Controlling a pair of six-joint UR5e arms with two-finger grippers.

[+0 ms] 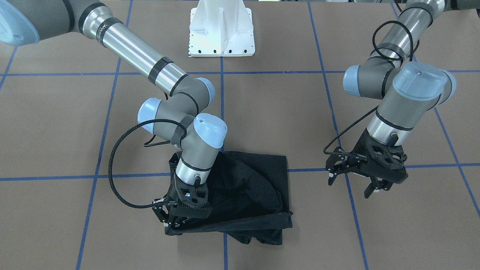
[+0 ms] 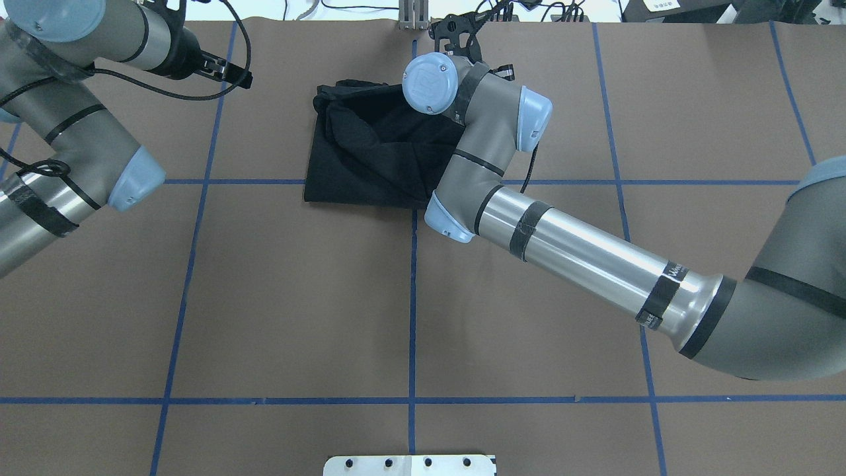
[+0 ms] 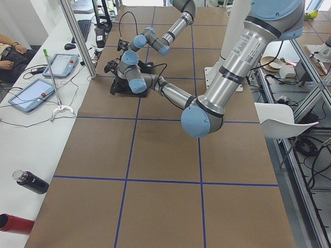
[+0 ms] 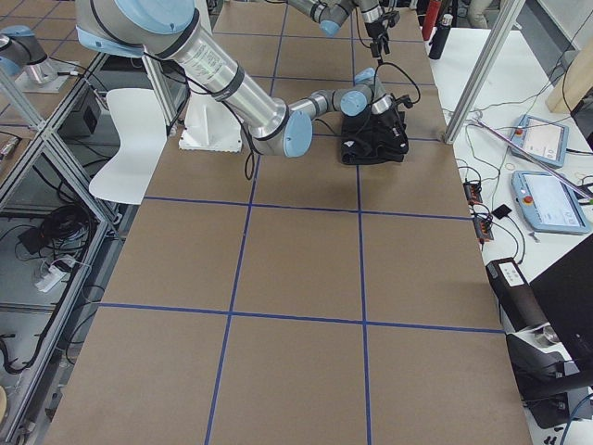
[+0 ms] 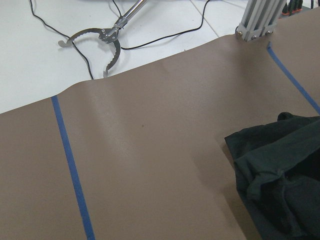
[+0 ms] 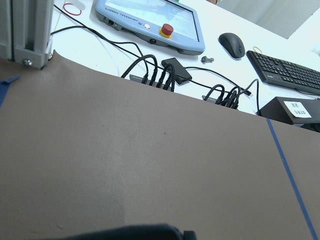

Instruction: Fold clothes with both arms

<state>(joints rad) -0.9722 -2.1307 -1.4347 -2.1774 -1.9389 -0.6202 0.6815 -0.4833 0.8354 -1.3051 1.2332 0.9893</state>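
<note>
The black T-shirt (image 1: 247,183) lies folded into a rumpled, roughly square bundle on the brown table, with no logo showing. It also shows in the overhead view (image 2: 370,152) and the left wrist view (image 5: 280,170). My right gripper (image 1: 171,222) is down at the bundle's corner, on the operators' side, fingers shut on the cloth edge, which runs taut from it. A strip of black cloth (image 6: 130,232) fills the bottom of the right wrist view. My left gripper (image 1: 350,186) hovers open over bare table, well apart from the shirt, with nothing between its fingers.
The white pedestal base (image 1: 222,30) stands at the robot's side of the table. Blue tape lines grid the brown surface. Beyond the far edge are an aluminium post (image 5: 257,20), metal tongs (image 5: 100,37), a pendant tablet (image 6: 150,22), cables and a keyboard (image 6: 285,70).
</note>
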